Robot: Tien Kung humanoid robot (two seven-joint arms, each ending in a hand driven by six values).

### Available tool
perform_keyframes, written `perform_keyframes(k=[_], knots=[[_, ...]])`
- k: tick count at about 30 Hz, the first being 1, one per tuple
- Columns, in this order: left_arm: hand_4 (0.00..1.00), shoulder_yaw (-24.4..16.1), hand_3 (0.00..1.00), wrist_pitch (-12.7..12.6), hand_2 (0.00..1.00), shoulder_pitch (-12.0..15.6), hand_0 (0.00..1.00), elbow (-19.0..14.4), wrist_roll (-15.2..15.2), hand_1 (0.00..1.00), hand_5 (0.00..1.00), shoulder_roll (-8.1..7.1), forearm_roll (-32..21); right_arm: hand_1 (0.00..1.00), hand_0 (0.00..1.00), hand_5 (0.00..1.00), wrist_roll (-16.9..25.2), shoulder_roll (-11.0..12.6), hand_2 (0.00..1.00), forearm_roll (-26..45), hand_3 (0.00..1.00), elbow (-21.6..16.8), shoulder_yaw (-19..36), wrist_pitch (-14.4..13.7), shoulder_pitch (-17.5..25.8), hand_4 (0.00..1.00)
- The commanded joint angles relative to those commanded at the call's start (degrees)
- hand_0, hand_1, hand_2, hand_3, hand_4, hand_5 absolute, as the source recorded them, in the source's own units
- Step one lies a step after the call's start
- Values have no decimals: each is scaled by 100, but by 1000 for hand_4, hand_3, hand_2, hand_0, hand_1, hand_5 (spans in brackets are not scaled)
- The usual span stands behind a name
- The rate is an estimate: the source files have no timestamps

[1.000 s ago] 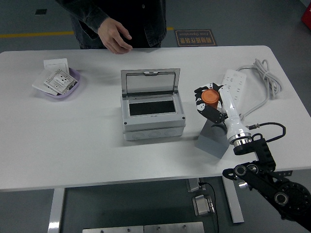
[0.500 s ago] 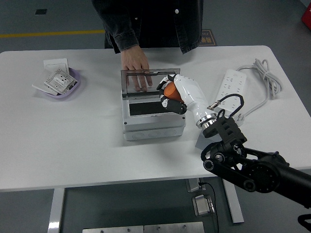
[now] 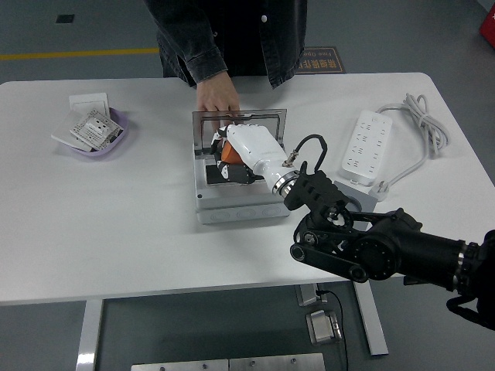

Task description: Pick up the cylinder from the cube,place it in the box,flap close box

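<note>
Mostly hidden, the orange cylinder [image 3: 229,151] sits gripped in the right hand [image 3: 236,151] over the box [image 3: 240,209].

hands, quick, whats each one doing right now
Right hand: shut on the orange cylinder, over the open box.
Left hand: not in view.
Person's hand: resting on the box lid.

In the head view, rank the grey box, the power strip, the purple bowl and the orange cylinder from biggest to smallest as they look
1. grey box
2. power strip
3. purple bowl, close to the strip
4. orange cylinder, mostly hidden in the right hand
</note>
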State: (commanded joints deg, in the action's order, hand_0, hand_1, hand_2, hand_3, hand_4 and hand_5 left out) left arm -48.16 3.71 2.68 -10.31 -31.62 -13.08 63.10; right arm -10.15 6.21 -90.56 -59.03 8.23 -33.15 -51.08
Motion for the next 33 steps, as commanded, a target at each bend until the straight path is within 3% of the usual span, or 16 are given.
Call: perform_keyframes(k=[8,21,22,27,28,33], knots=[[709,-9,647,5,640,-25,674,0,-2,707,199,7,49,146,37,2,265,-136,374,424,272,501,-595,30,-238,43],[710,233,647,-6,639,-66,674,0,48,707,197,31,-169,171,66,2,445,-234,381,564,295,725,-429,356,-317,57],[710,244,647,-5,640,-67,674,0,50,707,196,32,-176,358,213,122,445,-237,569,567,657,726,-421,367,-317,488],[710,260,647,-6,640,-75,674,0,54,707,196,36,-181,358,213,122,453,-238,569,585,657,732,-367,391,-321,488],[710,259,646,-5,639,-79,675,0,53,707,194,38,-179,528,414,652,455,-238,630,591,736,733,-353,390,-324,875],[710,320,646,-2,639,-104,675,0,62,707,194,44,-225,528,414,652,469,-236,630,613,736,741,-312,373,-335,875]])
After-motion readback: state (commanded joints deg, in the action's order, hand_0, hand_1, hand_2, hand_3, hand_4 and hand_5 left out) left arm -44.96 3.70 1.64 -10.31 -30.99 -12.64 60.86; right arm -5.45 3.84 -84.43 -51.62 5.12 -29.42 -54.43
